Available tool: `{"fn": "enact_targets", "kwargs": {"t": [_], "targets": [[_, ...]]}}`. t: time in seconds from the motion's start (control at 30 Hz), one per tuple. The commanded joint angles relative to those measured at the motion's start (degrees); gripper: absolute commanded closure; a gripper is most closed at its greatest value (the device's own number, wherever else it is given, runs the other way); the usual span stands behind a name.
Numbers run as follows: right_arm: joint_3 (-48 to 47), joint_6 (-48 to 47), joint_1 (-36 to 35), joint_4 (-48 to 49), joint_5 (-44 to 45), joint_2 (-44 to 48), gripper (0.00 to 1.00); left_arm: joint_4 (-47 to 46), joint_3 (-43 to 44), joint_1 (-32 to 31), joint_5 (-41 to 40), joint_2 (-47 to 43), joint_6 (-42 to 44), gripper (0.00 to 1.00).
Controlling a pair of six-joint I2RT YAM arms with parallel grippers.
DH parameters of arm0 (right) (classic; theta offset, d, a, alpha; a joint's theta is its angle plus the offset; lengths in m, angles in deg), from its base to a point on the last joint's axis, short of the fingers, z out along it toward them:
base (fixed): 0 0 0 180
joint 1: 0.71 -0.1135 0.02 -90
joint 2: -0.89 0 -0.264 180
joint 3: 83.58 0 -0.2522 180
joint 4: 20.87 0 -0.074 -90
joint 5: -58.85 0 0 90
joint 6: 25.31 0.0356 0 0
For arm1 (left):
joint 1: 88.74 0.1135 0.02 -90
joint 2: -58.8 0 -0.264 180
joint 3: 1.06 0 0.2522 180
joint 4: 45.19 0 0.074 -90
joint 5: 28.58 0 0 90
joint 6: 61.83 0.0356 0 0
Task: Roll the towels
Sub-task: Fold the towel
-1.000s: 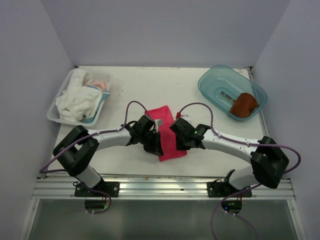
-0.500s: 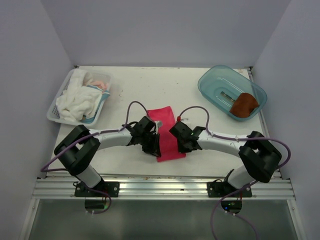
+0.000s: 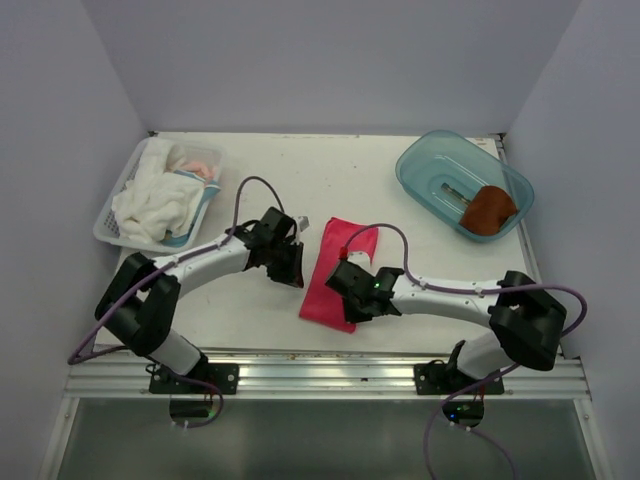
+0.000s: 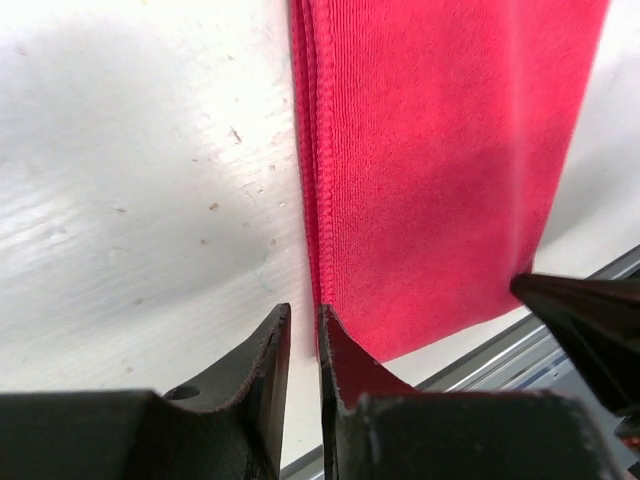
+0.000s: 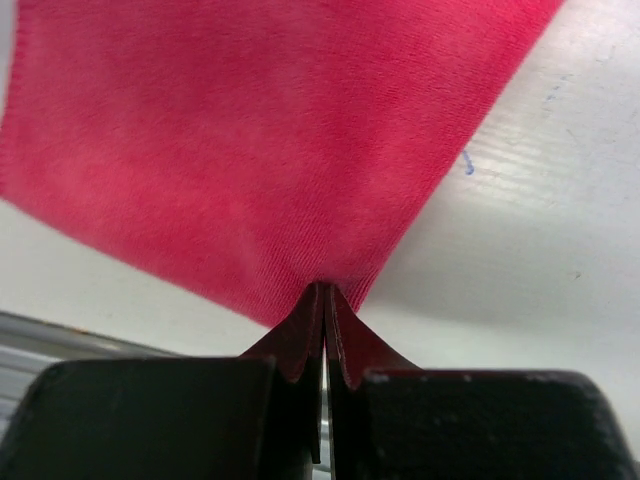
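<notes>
- The right end effector [image 5: 324, 290] was closed, with its two fingers pressed together on the near edge of the pink-red towel [image 5: 240, 140]. A small peak of cloth was pinched at the fingertips.
- From above, the right end effector [image 3: 345, 290] sat over the near right part of the pink-red towel [image 3: 328, 262], and its arm stretched low across the bench [image 3: 300, 170] from the right.
- The left end effector [image 4: 303, 315] stood only narrowly apart, a thin slot between the fingers, and no cloth showed inside the slot.
- Its tips pointed at the towel's [image 4: 440, 170] left long edge, where stacked folded layers showed as thin ridges. Whether the tips touched that edge could not be told.
- In the top view the left end effector [image 3: 290, 272] lay just beside the towel's left side, low over the bench.
- The pink-red towel lay flat as a long folded strip near the front middle of the bench, tilted so that its far end leaned to the right. It was not rolled.
- The rust-brown towel [image 3: 488, 210] sat bunched in the right end of a blue tub [image 3: 425, 160] at the far right corner, well apart from both arms.
- A white basket [image 3: 105, 228] at the far left held white cloths [image 3: 155, 200].
</notes>
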State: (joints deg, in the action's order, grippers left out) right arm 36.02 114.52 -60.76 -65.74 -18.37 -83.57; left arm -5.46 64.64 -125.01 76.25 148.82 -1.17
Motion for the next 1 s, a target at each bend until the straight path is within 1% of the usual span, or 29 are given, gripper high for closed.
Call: {"fn": "enact_targets", "kwargs": {"t": [0.0, 0.03, 0.07, 0.13, 0.17, 0.23, 0.27, 0.33, 0.43, 0.53, 0.63, 0.67, 0.73, 0.77, 0.8, 0.87, 0.97], "targets": [[-6.00, -0.24, -2.34, -5.44, 4.69, 1.76, 1.00, 4.08, 4.12, 2.17, -0.15, -5.55, 4.47, 0.79], [-6.88, -1.21, -2.52, -6.41, 5.76, 2.11, 1.00, 4.52, 4.57, 2.78, -0.15, -6.42, 4.73, 0.78], [-8.20, -3.83, -2.61, -7.20, 6.29, 2.29, 0.94, 5.22, 4.92, 4.00, -0.07, -7.56, 4.99, 0.78], [-9.26, -7.18, -2.88, -7.12, 6.91, 2.11, 0.86, 5.75, 5.36, 5.33, 0.55, -8.36, 5.09, 0.78], [-10.31, -10.50, -2.96, -7.21, 7.17, 1.42, 0.80, 6.27, 5.45, 6.73, 0.81, -8.80, 5.26, 0.78], [-11.37, -13.33, -3.58, -7.47, 7.70, 0.45, 0.73, 6.63, 5.19, 7.79, 0.99, -9.24, 5.09, 0.78], [-12.16, -15.96, -3.84, -7.38, 8.05, -0.43, 0.69, 6.72, 5.01, 8.23, 0.90, -9.51, 4.74, 0.78], [-13.22, -17.82, -4.37, -7.82, 8.58, -1.31, 0.65, 6.89, 4.57, 8.41, 1.08, -9.95, 4.12, 0.78], [-13.13, -18.36, -4.46, -7.47, 9.02, -2.02, 0.64, 6.11, 3.78, 8.32, 2.13, -10.47, 3.50, 0.78], [-12.08, -17.74, -4.46, -6.51, 6.92, -1.06, 0.64, 4.53, 1.42, 8.24, 5.90, -11.35, 2.71, 0.77], [-9.98, -16.08, -4.55, -5.62, 5.68, 0.26, 0.64, 3.30, -2.18, 7.18, 7.67, -12.41, 2.10, 0.72], [-8.93, -13.98, -4.55, -6.15, 5.51, 0.70, 0.64, 2.86, -3.15, 5.96, 7.84, -12.93, 1.66, 0.68], [-6.73, -9.77, -4.55, -7.72, 6.47, 2.37, 0.64, 0.67, -5.97, 4.46, 8.37, -13.46, -0.18, 0.64], [-5.67, -5.66, -4.55, -7.56, 6.21, 3.42, 0.64, -0.39, -7.02, 2.98, 9.07, -13.47, -0.80, 0.60], [-4.53, -3.44, -4.55, -7.04, 5.77, 4.48, 0.63, -1.27, -8.68, 2.18, 9.16, -13.47, -1.33, 0.58], [0.21, 1.82, -4.55, -2.56, 2.70, 8.52, 0.59, -3.56, -10.27, 0.51, 8.73, -12.86, -2.12, 0.56], [5.04, 6.76, -4.55, 3.75, -0.81, 11.86, 0.54, -7.07, -12.13, 0.50, 9.16, -12.59, -2.82, 0.55]]}}
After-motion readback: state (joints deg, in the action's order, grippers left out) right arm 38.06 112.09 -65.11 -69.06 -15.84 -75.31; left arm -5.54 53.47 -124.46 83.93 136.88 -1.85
